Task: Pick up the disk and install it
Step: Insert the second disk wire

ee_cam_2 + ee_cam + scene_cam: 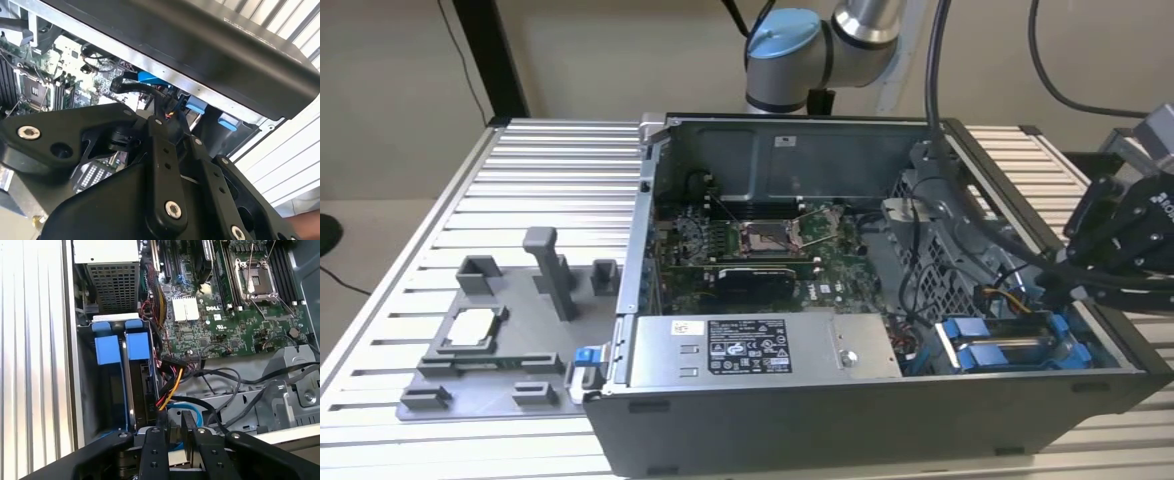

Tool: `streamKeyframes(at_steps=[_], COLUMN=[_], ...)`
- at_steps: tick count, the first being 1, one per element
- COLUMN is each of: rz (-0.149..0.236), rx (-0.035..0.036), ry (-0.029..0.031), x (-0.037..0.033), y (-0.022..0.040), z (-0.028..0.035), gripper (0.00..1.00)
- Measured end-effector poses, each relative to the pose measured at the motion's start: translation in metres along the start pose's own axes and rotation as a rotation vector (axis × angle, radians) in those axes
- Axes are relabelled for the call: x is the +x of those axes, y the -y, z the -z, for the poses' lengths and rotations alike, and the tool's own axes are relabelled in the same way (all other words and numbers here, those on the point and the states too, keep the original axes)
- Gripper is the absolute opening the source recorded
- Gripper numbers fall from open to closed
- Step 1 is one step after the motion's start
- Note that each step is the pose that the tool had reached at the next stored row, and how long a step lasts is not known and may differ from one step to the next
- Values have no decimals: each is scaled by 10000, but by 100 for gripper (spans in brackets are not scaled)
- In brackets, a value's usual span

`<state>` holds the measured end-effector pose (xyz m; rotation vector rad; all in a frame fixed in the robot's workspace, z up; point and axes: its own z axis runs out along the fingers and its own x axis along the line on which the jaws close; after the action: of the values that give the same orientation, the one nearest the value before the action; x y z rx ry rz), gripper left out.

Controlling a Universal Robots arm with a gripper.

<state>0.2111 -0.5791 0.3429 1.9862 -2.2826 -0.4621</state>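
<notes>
Two blue carrier frames sit side by side in the drive bay point(85, 390) at the open computer case's corner, also seen as blue blocks point(1014, 345) in the exterior view. The disk point(137, 347) is the one nearer the motherboard, with its dark body showing below the blue tab; the other carrier point(107, 350) sits beside it. My black gripper point(175, 422) hangs over the bay's end, just above the cables. Its fingers point(162, 425) stand a narrow gap apart with nothing between them. In the exterior view the gripper point(1074, 290) is at the case's right side.
Yellow, red and black cables point(172, 385) run beside the bay. The motherboard point(747, 250) and the grey power supply point(761, 345) fill the case. On the exterior view's left, a grey fixture point(494, 380) holds a silver chip point(470, 328).
</notes>
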Motion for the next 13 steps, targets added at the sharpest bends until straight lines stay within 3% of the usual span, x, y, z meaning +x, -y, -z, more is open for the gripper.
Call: streamKeyframes(at_steps=[8, 9, 13], rz=[-29, -29, -30], rx=[5, 5, 5], ry=[4, 4, 5], x=[-4, -3, -4], y=[3, 3, 3], z=[-14, -14, -14], gripper=[100, 0, 0])
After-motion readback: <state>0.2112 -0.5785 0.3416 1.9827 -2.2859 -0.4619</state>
